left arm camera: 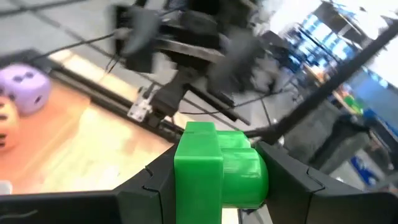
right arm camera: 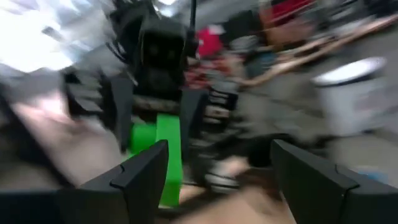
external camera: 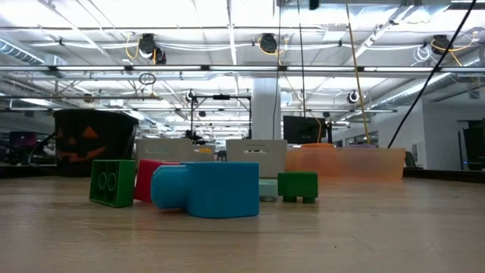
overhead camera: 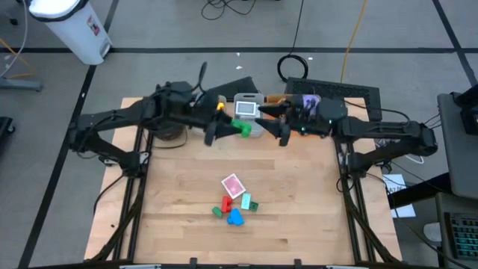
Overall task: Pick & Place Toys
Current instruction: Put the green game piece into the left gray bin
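Note:
My left gripper (overhead camera: 236, 128) is shut on a green block (left arm camera: 219, 169) and holds it high over the table's far middle, just in front of a clear bin (overhead camera: 247, 107). My right gripper (right arm camera: 221, 180) faces it from the right, open, with nothing between its fingers; the green block (right arm camera: 155, 149) shows just ahead of it. Near the front, a card (overhead camera: 233, 184), a red block (overhead camera: 226, 202), a blue block (external camera: 208, 189) and green blocks (external camera: 112, 182) lie flat on the table. A purple die (left arm camera: 23, 90) and an orange die (left arm camera: 5, 124) sit at the back. My left gripper pinches the green block by two opposite sides (left arm camera: 185, 182) between its two fingers. The fingers come roughly level from the table's left. The block's squared end and its round stud stick out past the fingertips, and the block is lifted clear of the table.
A black pot with a pumpkin face (external camera: 92, 140) stands at the far left. An orange tray (external camera: 345, 163) lies at the far right beside the clear bin (external camera: 256, 155). A dark keyboard (overhead camera: 340, 91) lies beyond the table's far right corner.

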You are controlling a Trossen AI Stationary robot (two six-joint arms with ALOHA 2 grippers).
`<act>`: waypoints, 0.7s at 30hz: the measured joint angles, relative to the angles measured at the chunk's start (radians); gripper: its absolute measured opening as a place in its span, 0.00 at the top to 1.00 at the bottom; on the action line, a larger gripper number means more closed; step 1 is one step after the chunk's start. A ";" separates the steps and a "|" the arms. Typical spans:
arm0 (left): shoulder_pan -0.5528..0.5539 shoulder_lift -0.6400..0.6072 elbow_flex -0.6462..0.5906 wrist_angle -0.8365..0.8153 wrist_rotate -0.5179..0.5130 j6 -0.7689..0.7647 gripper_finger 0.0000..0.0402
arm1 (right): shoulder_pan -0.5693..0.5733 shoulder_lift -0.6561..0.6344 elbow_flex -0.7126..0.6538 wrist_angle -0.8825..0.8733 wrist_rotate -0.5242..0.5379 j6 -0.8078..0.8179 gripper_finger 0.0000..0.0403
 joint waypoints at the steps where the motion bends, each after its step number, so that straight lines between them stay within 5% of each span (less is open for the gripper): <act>1: 0.017 0.015 0.000 0.007 0.015 -0.025 0.56 | 0.026 -0.007 0.000 -0.035 0.073 -0.058 0.33; 15: 0.113 0.254 -0.001 0.259 0.255 -0.319 0.56 | 0.335 -0.028 0.000 -0.060 0.705 -0.726 0.33; 21: 0.138 0.273 -0.002 0.332 0.258 -0.374 0.56 | 0.394 -0.067 0.000 -0.110 0.752 -0.713 0.33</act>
